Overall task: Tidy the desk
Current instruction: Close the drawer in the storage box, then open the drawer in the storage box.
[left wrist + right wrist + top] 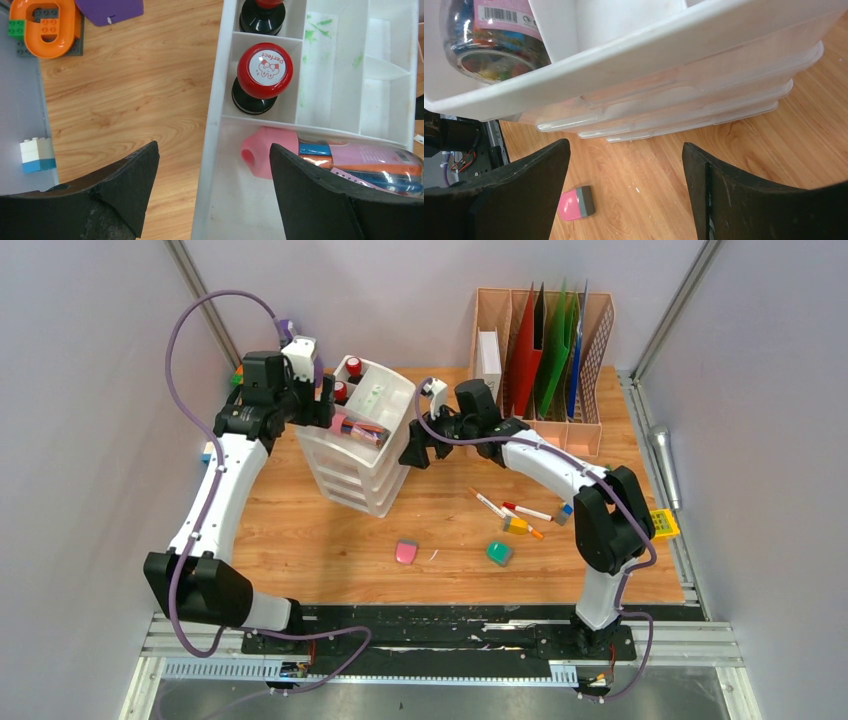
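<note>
Wood-grain tabletop (pixel 330 540) lay beneath both claws. Over it, the left claw (pixel 212 192) stood wide apart and gripped nothing. Its fingers straddled a side wall of the top tray (pixel 216 100) of the white drawer unit (pixel 365 455). Just ahead of this claw stood a red-topped stamp (pixel 264 70), and a pink-capped tube of pens (pixel 350 160) lay against its tray-side finger. The right claw (pixel 629 192) was also apart and empty, well above the tabletop. The drawer fronts (pixel 684 117) were just ahead of it, and a pink eraser (pixel 576 202) lay on the tabletop well below the fingers.
</note>
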### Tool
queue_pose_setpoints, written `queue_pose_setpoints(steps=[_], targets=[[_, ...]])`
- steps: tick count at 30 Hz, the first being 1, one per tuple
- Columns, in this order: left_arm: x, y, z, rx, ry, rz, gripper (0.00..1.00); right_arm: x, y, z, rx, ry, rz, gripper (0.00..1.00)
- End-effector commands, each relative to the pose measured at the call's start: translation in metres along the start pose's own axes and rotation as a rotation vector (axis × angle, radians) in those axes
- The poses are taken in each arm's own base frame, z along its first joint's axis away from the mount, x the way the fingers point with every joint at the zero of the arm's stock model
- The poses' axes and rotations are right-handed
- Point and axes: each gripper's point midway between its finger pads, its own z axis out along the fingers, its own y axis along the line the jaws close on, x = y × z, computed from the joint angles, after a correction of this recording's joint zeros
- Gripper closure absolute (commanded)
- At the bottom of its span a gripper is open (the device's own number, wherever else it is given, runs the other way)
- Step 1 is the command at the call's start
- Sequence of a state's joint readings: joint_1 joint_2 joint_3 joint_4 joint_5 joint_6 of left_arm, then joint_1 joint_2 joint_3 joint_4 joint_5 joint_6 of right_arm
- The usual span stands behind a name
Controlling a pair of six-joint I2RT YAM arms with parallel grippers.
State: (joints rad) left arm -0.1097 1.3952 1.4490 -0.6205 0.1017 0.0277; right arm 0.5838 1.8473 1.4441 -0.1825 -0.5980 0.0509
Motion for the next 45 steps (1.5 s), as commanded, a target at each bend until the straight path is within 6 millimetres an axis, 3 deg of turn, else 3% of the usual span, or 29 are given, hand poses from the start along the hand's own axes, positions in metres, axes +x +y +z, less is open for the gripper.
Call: queue_pose_setpoints(steps=[1,12,20,27,33,45], targets=[[-0.020,0.009,-0.008,-0.036,-0.043,0.028,0.13,-0.028,0.007,-0.013,0.011,-0.098,0.024,0.15],[-0.015,0.012,-0.002,-0.047,-0.024,0.031,0.34,-0.010,-0.002,-0.008,-0.025,-0.095,0.215,0.11],[-0.005,0.005,0.000,-0.008,-0.012,0.014,0.51,-0.011,0.000,-0.004,-0.174,-0.110,0.469,0.17],[0.002,0.001,-0.002,0.010,-0.018,0.005,0.65,0.000,0.002,0.013,-0.318,-0.070,0.630,0.23],[0.005,0.000,-0.003,0.010,-0.021,0.003,0.67,0.012,0.003,0.021,-0.420,-0.057,0.685,0.27],[0.012,-0.003,0.003,0.030,-0.010,0.000,0.69,0.015,-0.002,0.033,-0.516,-0.056,0.695,0.30]])
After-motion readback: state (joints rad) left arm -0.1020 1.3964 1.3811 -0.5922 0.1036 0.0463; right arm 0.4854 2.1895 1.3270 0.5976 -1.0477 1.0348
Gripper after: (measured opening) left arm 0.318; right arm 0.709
